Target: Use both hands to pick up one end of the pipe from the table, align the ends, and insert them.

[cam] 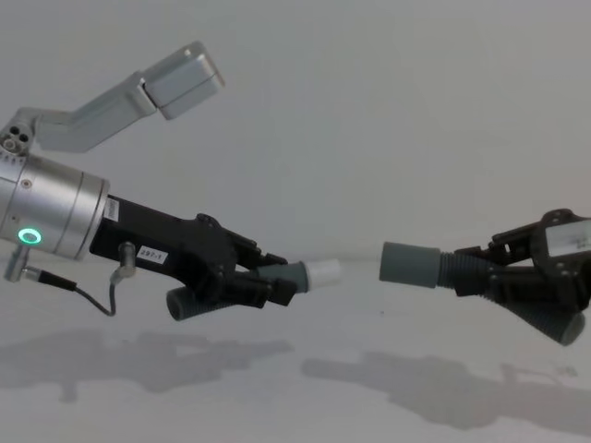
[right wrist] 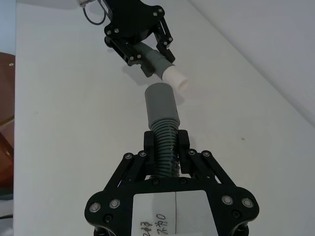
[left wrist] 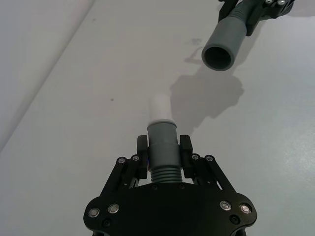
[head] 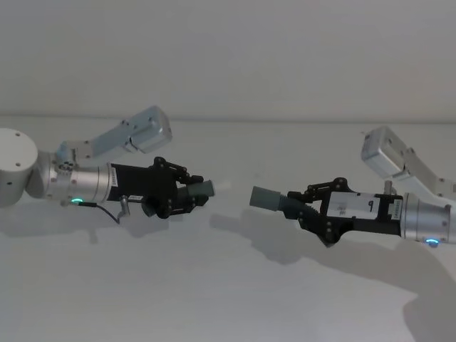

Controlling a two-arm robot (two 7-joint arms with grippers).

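Observation:
Both pipe pieces hang above the white table (head: 214, 299). My left gripper (head: 187, 194) (cam: 268, 277) is shut on the ribbed piece just behind its grey collar, and the white tip (cam: 323, 273) (left wrist: 159, 105) points right. My right gripper (head: 313, 206) (cam: 499, 268) (right wrist: 166, 142) is shut on the ribbed part of the other piece. Its smooth grey cuff (cam: 408, 264) (right wrist: 160, 103) (head: 267, 197) points left, toward the tip. A small gap separates the two ends. In the left wrist view the cuff's open mouth (left wrist: 219, 56) sits ahead of the tip and off to one side.
The arms and pipes cast shadows on the bare table (cam: 305, 406) below them. A plain wall (head: 228, 50) rises behind the table's far edge. A thin black cable (cam: 88, 286) loops under the left wrist.

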